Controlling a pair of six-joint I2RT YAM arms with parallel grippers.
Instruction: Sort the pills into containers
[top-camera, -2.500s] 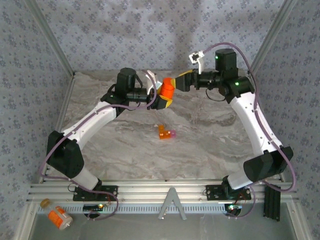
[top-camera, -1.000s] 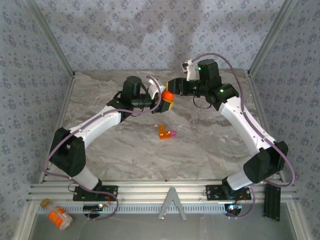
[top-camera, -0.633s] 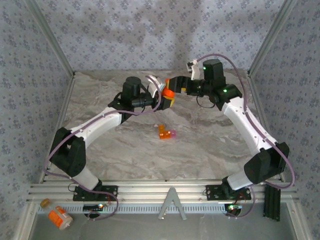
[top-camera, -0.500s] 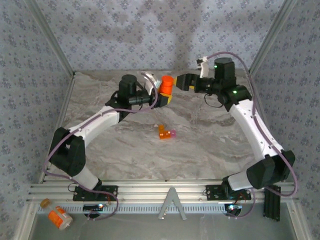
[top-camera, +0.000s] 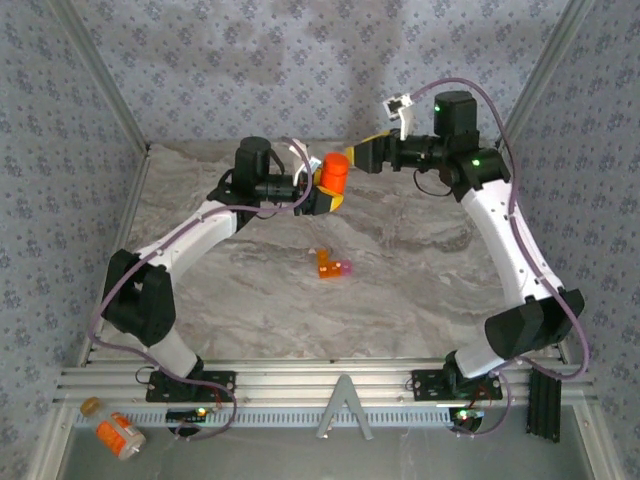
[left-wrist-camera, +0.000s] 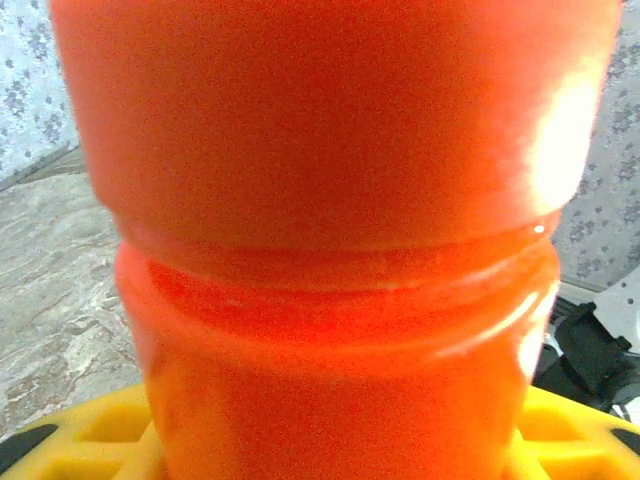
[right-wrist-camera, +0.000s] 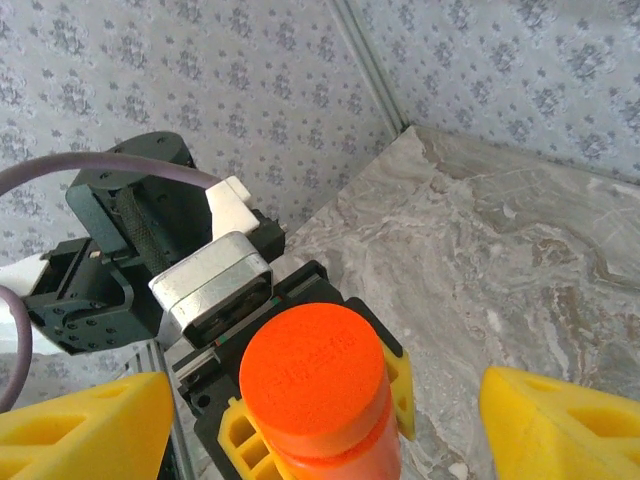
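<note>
My left gripper (top-camera: 326, 197) is shut on the body of the orange pill bottle (top-camera: 333, 175), holding it upright above the back of the table. The bottle's orange cap (right-wrist-camera: 312, 375) is on. In the left wrist view the bottle (left-wrist-camera: 330, 250) sits between my yellow fingers (left-wrist-camera: 90, 440). My right gripper (top-camera: 364, 155) hovers just right of the cap, open, its yellow fingertips (right-wrist-camera: 560, 420) wide apart and clear of the cap. The tiny orange box with a pink end (top-camera: 333, 266) lies mid-table. The pills are out of view.
A clear bottle with an orange label (top-camera: 120, 434) lies in the metal tray at the near left, off the marble table (top-camera: 420, 290). Patterned walls close in the back and both sides.
My right gripper was closed around the cap a second ago; it has opened and drawn back to the right. The left gripper shifted slightly with the bottle, cap still on.
</note>
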